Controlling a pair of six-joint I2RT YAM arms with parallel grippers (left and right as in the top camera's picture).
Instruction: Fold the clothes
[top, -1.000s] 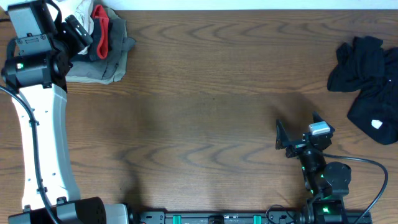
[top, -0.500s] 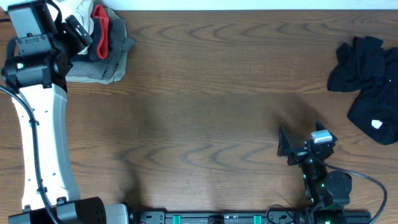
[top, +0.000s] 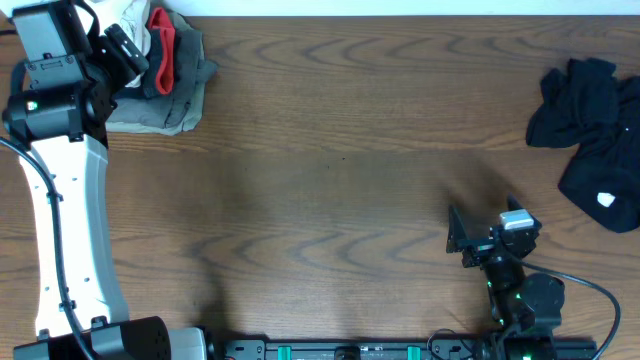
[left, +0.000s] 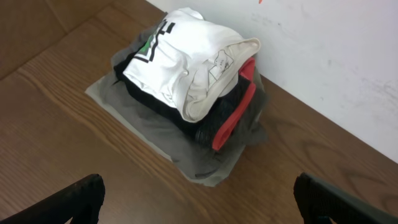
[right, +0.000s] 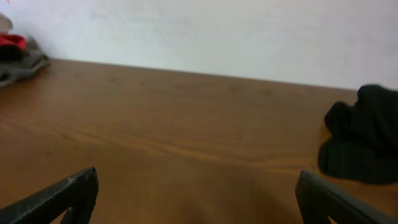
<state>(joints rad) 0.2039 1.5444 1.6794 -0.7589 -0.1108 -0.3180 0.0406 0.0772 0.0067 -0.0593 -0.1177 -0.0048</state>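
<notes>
Looking over the bench (top: 330, 180) from my station, I take the folded stack (left: 186, 74) as my reference: white shirt (left: 186, 62) on top, something red (left: 233, 118) and dark beneath, a grey cloth (left: 118, 99) at the base, all tucked against the back wall. My left gripper (left: 199, 196) hovers just in front of that stack, its fingers (left: 87, 193) spread wide and holding nothing. The right gripper (top: 483, 222) sits far across the bench from the stack, fingers (right: 74, 190) likewise splayed and empty. What remains to fold is the black heap (top: 590, 130), crumpled at the end of the bench opposite the stack and running out of the overhead frame there. My worry is twofold. First, the heap is bunched and dark, so I cannot read its layers or tell whether it is one garment or several; a blind pinch could catch a double thickness and drag the whole lump. Second, a pushing approach could shove cloth away from the stack and off the bench edge. Nearer the stack, a careless left-arm swing could knock the white shirt off its perch.
</notes>
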